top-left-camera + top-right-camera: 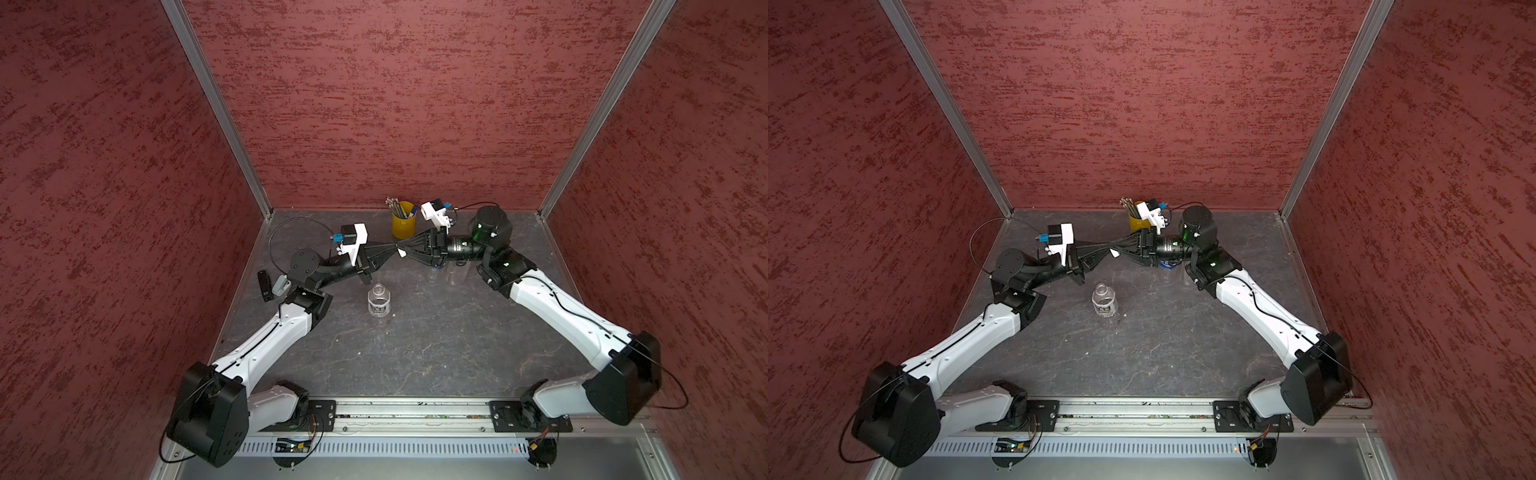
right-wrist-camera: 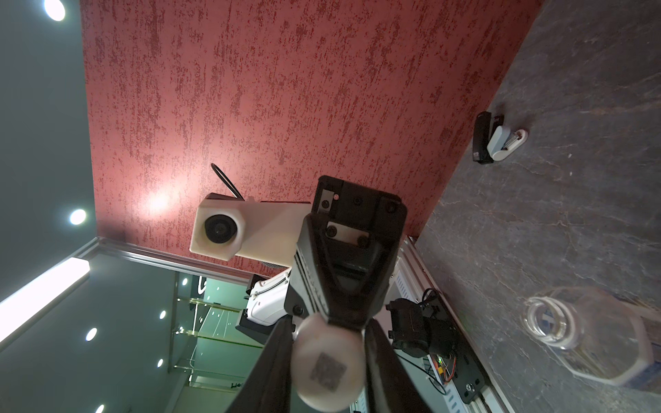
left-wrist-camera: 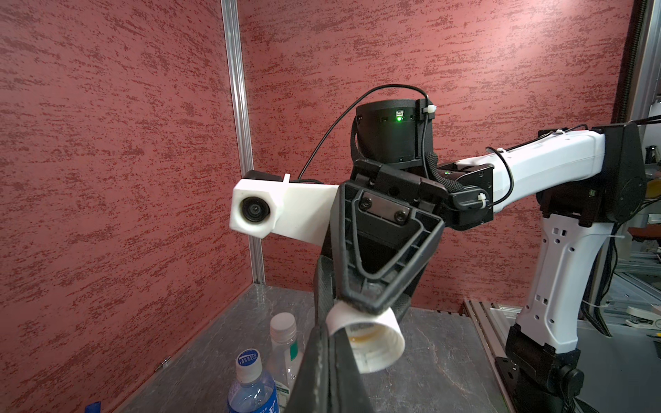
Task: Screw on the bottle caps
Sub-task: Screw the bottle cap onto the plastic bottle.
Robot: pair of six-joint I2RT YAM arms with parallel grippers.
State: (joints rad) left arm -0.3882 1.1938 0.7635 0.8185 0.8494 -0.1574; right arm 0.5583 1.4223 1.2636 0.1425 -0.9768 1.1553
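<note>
hold the white cap [image 3: 375, 339] clenched in the left gripper [image 1: 395, 250], mid-air beyond the open bottle [image 1: 379, 301] — release only once the right gripper [image 2: 327, 357], flanking it, grip not discernible, clamps squarely.

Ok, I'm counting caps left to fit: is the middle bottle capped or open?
Open: the bottle stands upright, its bare mouth showing in both top views, no cap on it.

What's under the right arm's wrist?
Two bottles stand there: the blue-labelled bottle and the green-banded bottle, both capped in the left wrist view. In both top views the right arm hides most of each.
</note>
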